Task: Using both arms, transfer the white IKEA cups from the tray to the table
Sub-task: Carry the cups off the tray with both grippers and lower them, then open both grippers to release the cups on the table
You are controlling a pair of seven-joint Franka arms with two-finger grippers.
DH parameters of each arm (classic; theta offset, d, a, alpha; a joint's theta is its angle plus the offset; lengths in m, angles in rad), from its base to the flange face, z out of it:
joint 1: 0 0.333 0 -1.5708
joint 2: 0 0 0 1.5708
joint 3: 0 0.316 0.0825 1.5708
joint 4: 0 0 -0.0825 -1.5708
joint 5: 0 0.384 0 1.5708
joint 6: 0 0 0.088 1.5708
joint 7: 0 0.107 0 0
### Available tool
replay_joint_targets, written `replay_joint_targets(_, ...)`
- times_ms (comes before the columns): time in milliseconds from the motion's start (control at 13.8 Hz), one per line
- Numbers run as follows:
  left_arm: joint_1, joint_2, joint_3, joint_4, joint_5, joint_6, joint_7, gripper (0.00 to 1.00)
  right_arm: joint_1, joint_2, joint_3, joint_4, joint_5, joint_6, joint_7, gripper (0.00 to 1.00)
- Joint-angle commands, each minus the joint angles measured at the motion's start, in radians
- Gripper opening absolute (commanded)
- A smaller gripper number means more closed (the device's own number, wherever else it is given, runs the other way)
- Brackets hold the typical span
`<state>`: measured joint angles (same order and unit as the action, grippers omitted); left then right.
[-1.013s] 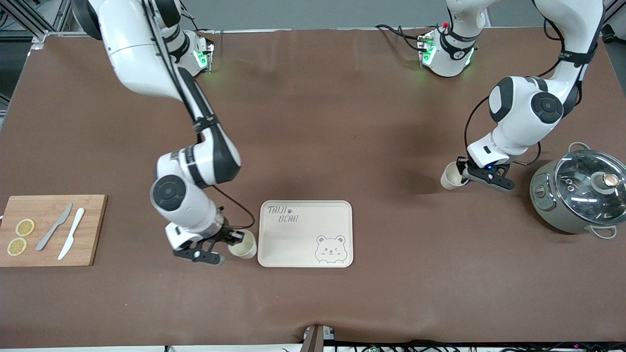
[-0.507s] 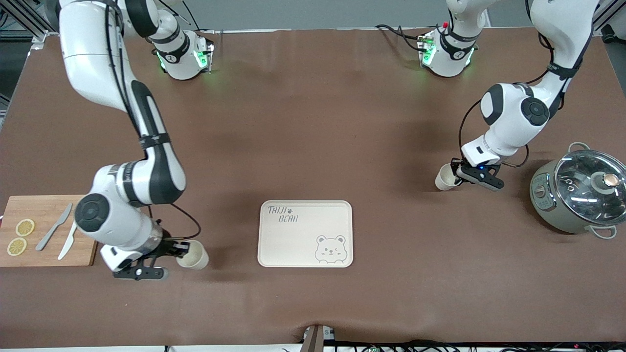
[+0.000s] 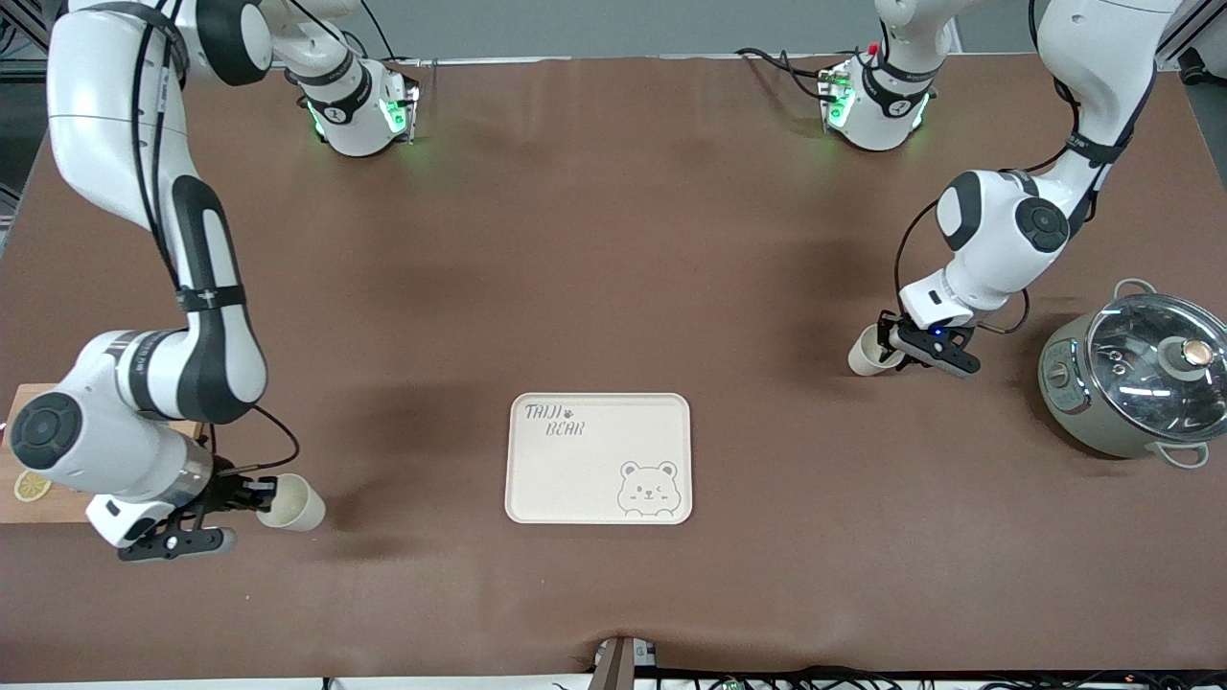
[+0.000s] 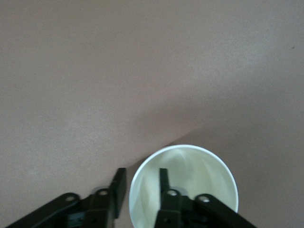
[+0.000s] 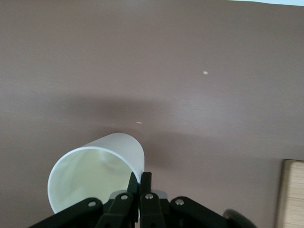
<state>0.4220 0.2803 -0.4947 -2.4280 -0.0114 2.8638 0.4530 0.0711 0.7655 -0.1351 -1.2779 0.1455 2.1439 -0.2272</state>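
The right pincer (image 3: 261,496) (image 5: 140,178) is shut tight on the rim of a white cup (image 3: 297,505) (image 5: 85,175). This cup is tipped on its side with its mouth toward the pincer. It hangs over the brown table (image 3: 613,240), low in the picture at the right arm's end. A wooden board (image 3: 43,510) with a lemon slice (image 3: 32,486) lies close by, partly hidden under the arm.

The left pincer (image 3: 893,345) (image 4: 141,178) has its two fingers apart. One finger is inside a second cup (image 3: 863,356) (image 4: 190,171) and one is outside, with the wall between them. The second cup is in the middle height of the picture at the left arm's end, near a gray pot (image 3: 1136,374) with a glass lid.

A cream tray (image 3: 594,460) with a bear drawing lies low in the middle of the picture, well apart from both cups.
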Motion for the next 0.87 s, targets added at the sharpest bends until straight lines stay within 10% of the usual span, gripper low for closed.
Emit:
replay_joint_targets(0,0.009,-0.045,-0.015,0.015,-0.018,-0.029,0.013,1.0,-0.075,-0.003,0.02,-0.015,-0.009,-0.01,-0.113,0.0)
replay_joint_targets(434,0.008,-0.026,-0.013,0.435,-0.025,-0.597,-0.106,1.0,-0.109,0.018,0.023,-0.041,-0.001,-0.084,-0.153,0.0)
replay_joint_targets(724,-0.014,0.091,-0.013,0.651,-0.012,-0.666,-0.226,1.0,-0.109,0.043,0.025,-0.043,0.002,-0.104,-0.15,0.0)
replay_joint_targets(796,-0.032,0.115,-0.01,0.687,-0.01,-0.666,-0.261,1.0,-0.108,0.049,0.025,-0.043,0.002,-0.108,-0.149,0.13)
